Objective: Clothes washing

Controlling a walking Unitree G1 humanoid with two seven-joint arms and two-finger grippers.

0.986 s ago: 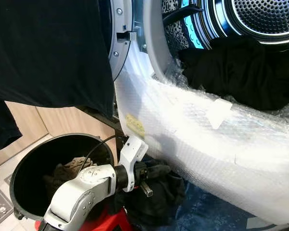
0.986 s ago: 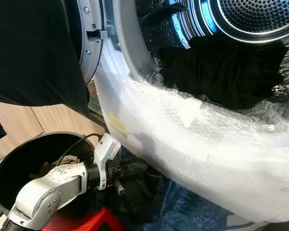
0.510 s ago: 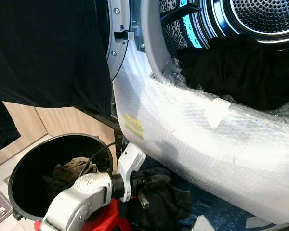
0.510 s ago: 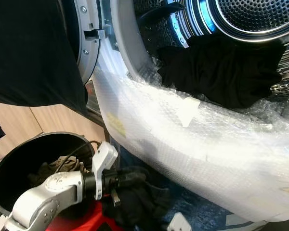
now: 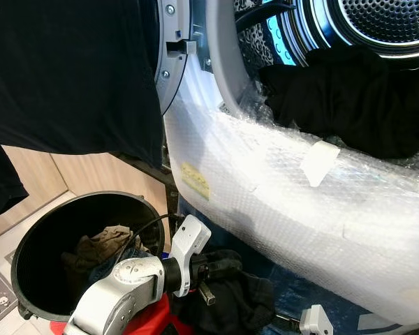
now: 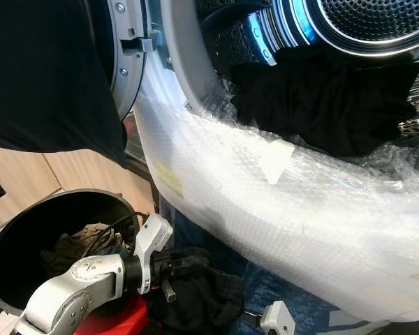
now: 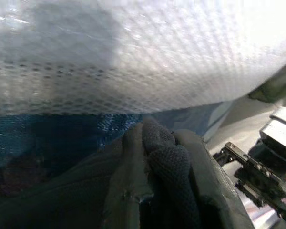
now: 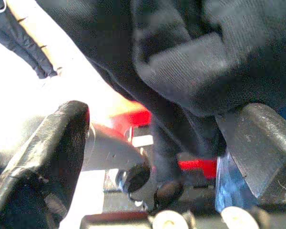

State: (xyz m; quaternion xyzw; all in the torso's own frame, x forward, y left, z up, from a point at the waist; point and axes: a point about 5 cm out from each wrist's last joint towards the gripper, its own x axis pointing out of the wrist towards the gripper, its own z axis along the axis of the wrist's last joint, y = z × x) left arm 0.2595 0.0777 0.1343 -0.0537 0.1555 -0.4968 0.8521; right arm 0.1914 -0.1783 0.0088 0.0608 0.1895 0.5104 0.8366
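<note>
My left gripper is low in front of the washing machine, shut on a black garment that hangs bunched under the bubble-wrapped door rim. The same cloth is wadded over its fingers in the left wrist view. My right gripper is open just below that garment, its two black fingers spread wide. Its white wrist pokes up at the bottom edge. More black clothes lie in the drum mouth.
A round black bin with brownish clothes stands at the lower left. A dark garment hangs over the open door at the upper left. Something red sits under my left arm. A blue sheet lies under the machine.
The right arm's white wrist has come up into view at the bottom. My left gripper dropped a little with the black garment and still holds it.
</note>
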